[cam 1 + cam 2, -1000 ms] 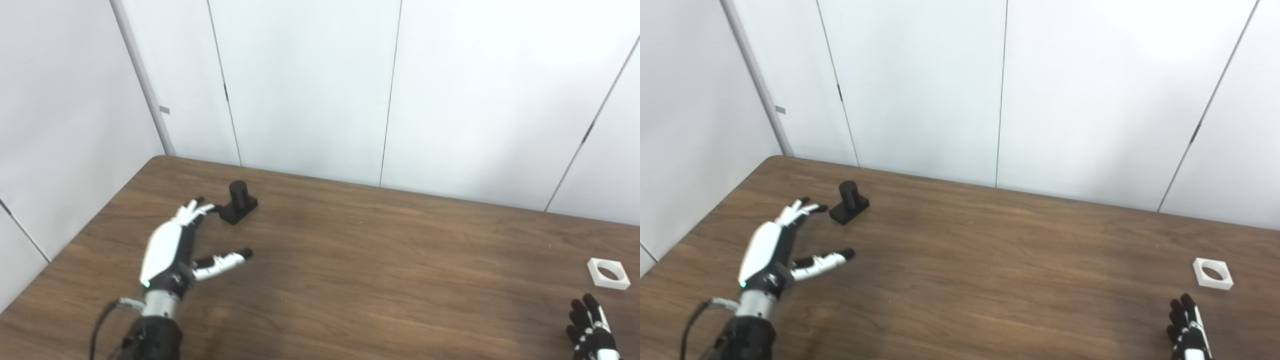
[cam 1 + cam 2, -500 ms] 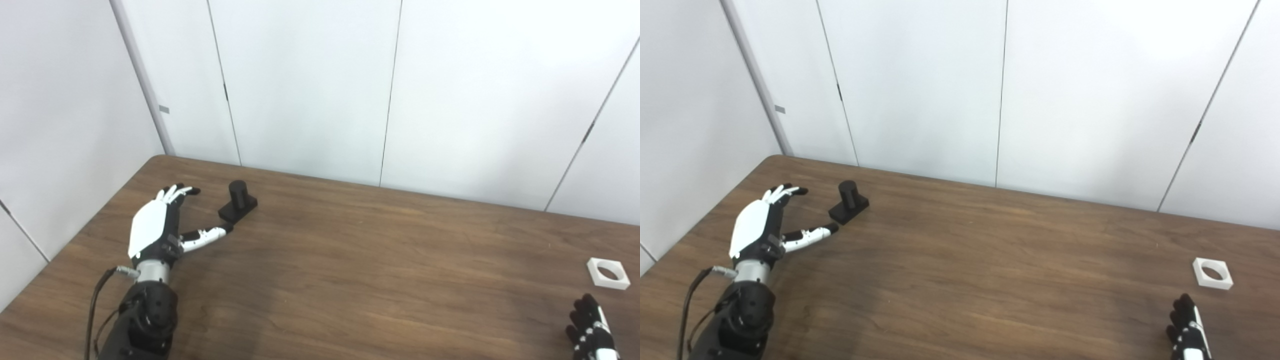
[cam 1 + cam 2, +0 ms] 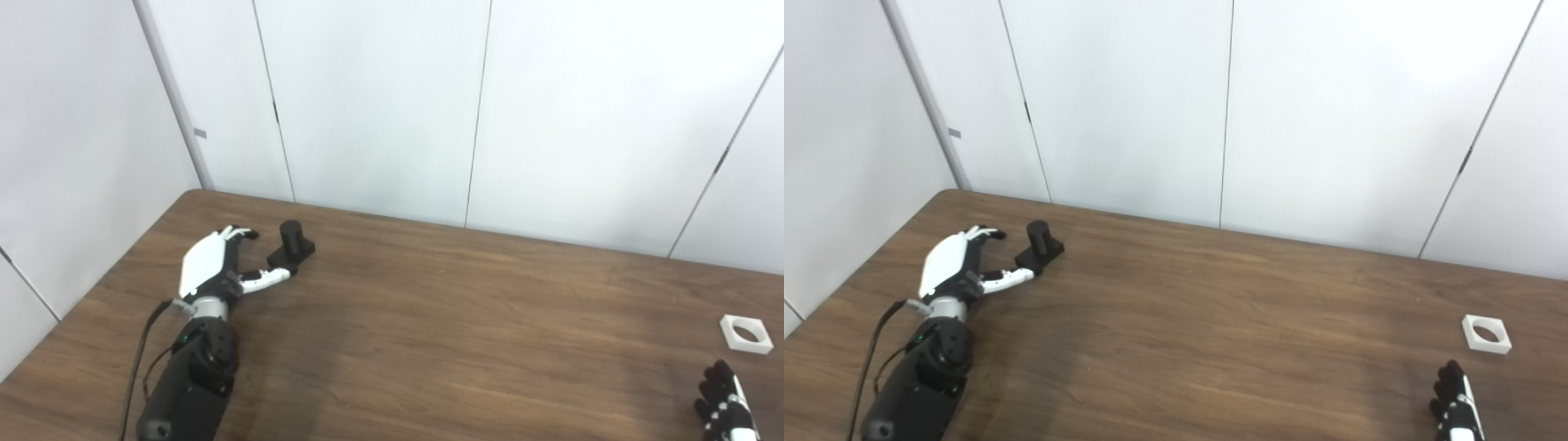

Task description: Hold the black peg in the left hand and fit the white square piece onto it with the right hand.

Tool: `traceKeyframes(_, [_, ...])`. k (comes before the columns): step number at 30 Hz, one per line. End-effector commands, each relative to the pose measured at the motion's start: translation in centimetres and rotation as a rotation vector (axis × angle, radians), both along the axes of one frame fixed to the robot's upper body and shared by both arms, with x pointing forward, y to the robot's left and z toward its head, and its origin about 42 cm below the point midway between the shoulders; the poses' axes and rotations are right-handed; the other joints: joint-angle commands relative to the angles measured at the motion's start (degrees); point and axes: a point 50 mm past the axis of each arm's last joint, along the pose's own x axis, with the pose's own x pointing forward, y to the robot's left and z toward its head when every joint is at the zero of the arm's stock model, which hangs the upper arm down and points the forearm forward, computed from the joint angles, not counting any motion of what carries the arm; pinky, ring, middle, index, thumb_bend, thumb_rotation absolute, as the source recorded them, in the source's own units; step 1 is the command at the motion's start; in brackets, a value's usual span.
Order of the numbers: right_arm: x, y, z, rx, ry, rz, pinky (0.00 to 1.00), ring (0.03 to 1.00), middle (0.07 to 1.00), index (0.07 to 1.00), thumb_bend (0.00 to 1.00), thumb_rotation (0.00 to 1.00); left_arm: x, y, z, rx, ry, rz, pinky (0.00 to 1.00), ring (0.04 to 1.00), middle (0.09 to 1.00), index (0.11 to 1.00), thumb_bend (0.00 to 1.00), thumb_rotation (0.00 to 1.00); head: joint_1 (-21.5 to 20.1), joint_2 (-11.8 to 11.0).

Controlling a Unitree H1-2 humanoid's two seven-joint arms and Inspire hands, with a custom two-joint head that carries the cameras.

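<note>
table (image 3: 429, 343): bare mid-span | left robot hand (image 3: 214, 269): beside black peg (image 3: 292, 246)

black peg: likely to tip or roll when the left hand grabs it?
Probably steady: the black peg stands upright on a flat square base, so rolling looks unlikely. It looks rigid. A sideways nudge from the open left hand beside it would more likely slide it on the smooth table.

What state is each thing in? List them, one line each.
black peg: upright on the table, not gripped.
left hand: open, fingers spread beside the peg, thumb tip at its base.
white square piece: flat on the table, untouched.
right hand: near the table's edge, holding nothing visible.
</note>
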Motion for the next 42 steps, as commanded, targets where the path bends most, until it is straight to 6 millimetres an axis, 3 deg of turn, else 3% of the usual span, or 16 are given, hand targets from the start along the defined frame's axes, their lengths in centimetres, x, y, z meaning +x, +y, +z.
traceKeyframes(1, [-0.8,0.0,-0.5,-0.002,0.020,-0.005,1.00,1.000,0.996,1.000,0.44,1.00,1.7,0.7,2.8,0.064,-0.056,-0.008,1.00,0.976,0.933,0.789,0.96,0.48,0.03,0.03])
traceKeyframes(17, [-0.9,0.3,-0.2,0.003,0.022,-0.011,1.00,1.000,0.990,1.000,0.43,1.00,4.0,0.6,1.7,0.016,0.031,-0.001,1.00,0.972,0.919,0.791,0.96,0.51,-0.42,0.23])
traceKeyframes(33, [-1.0,0.6,0.0,-0.005,0.015,-0.010,1.00,0.988,0.980,1.000,0.40,1.00,4.8,0.9,1.5,0.059,0.053,0.005,1.00,0.976,0.917,0.773,0.92,0.44,-0.97,0.57])
traceKeyframes(42, [-1.1,0.8,0.1,-0.009,0.019,-0.015,1.00,0.993,0.985,1.000,0.39,1.00,5.0,1.0,1.2,0.067,0.070,-0.013,1.00,0.965,0.885,0.667,0.87,0.37,-1.55,0.86])
